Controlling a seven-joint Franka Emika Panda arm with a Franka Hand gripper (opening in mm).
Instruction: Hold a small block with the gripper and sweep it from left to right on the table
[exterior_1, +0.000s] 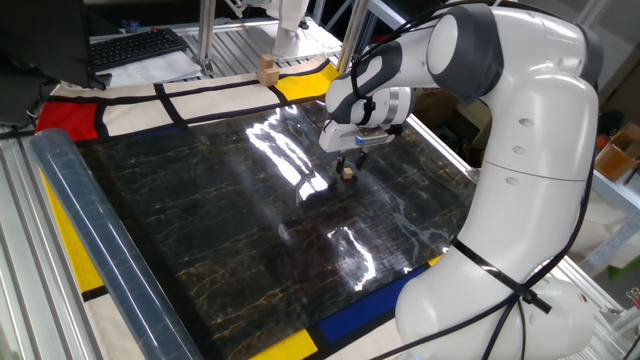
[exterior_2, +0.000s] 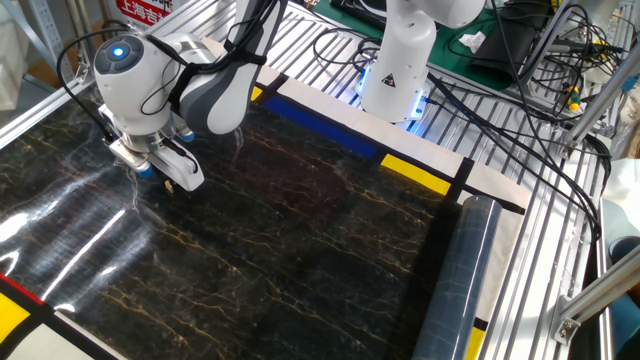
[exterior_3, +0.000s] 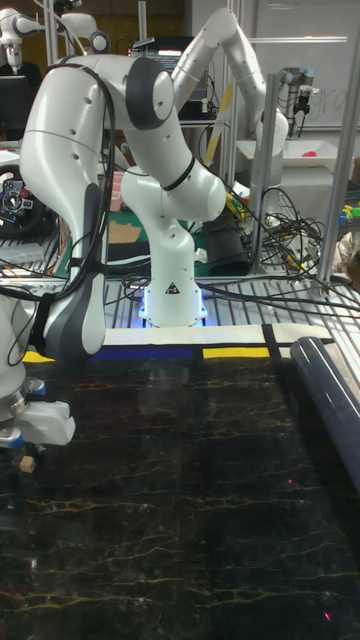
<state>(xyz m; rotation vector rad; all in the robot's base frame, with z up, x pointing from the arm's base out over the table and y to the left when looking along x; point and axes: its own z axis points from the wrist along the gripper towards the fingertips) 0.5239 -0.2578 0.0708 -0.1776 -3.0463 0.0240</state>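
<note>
While the gripper (exterior_1: 348, 163) hangs just above the tabletop (exterior_1: 220, 230), its fingers look parted, and the block (exterior_1: 347, 172) sits directly beneath them on the black surface; whether the fingertips touch it cannot be told. From the tall fixed view the block (exterior_3: 27, 464) shows just below the gripper's white body. Well beyond the gripper, on the yellow panel at the tabletop's far edge, stands a larger block (exterior_1: 267, 69).
</note>
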